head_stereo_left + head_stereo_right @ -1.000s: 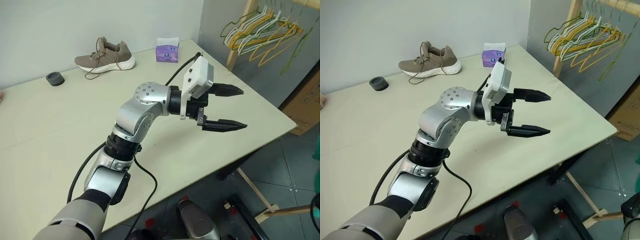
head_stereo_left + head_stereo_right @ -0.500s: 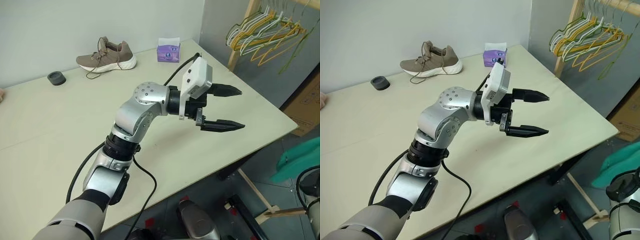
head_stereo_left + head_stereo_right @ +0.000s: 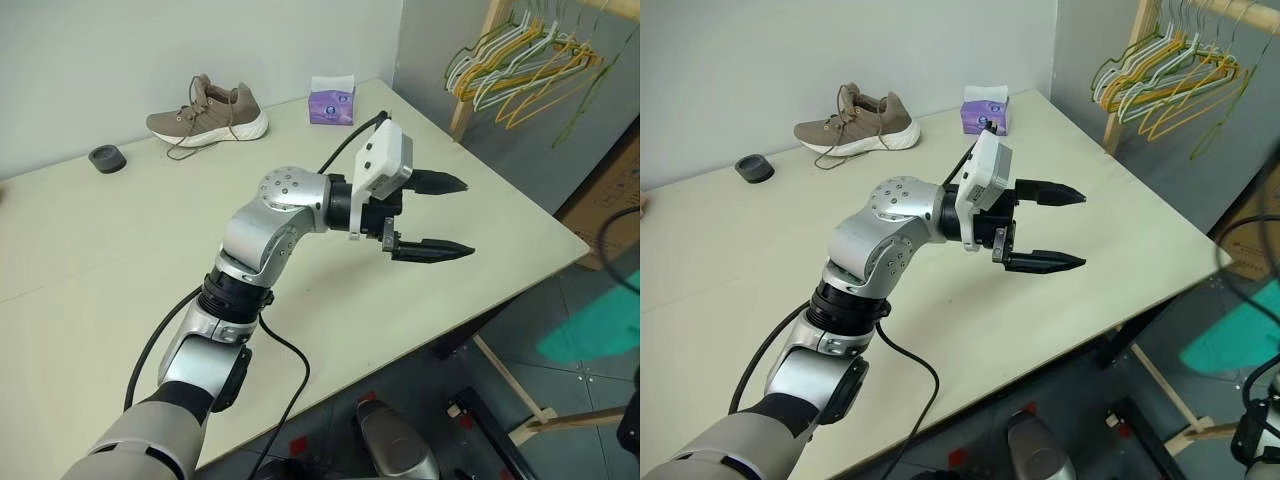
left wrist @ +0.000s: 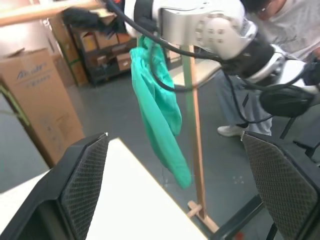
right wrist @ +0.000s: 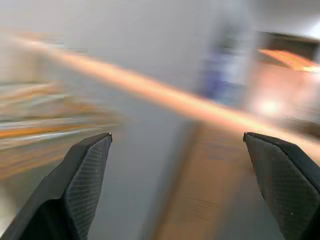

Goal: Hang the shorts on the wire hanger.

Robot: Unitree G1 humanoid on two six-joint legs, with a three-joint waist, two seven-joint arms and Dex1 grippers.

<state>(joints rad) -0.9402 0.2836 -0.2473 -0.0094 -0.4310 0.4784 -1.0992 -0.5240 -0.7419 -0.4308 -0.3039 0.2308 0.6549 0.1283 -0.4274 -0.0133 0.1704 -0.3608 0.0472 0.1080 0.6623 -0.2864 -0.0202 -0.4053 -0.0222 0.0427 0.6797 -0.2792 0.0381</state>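
Note:
The teal-green shorts (image 4: pixel 160 110) hang in a loose bunch below my right arm (image 4: pixel 200 25), beyond the table's right edge; they blur at the frame edge in the head views (image 3: pixel 590 330). What holds them up I cannot tell. My right gripper (image 5: pixel 176 135) is open with nothing between its fingers. Over the table's right half my left gripper (image 3: pixel 468 217) points at the shorts, open and empty. The olive-green wire hanger (image 3: pixel 585 100) hangs at the right end of a row of hangers on the rack.
A wooden rack (image 3: pixel 470 90) with several coloured hangers stands past the table's (image 3: pixel 100 250) far right corner. A brown shoe (image 3: pixel 205 110), a purple tissue box (image 3: pixel 332 102) and a black round piece (image 3: pixel 104 157) sit along the far edge. Cardboard boxes (image 4: pixel 40 100) and a person (image 4: pixel 295 25) stand behind.
The shorts and my right arm have swung in from the right edge and risen, now showing as a moving blur. My left gripper has stayed open and nearly still.

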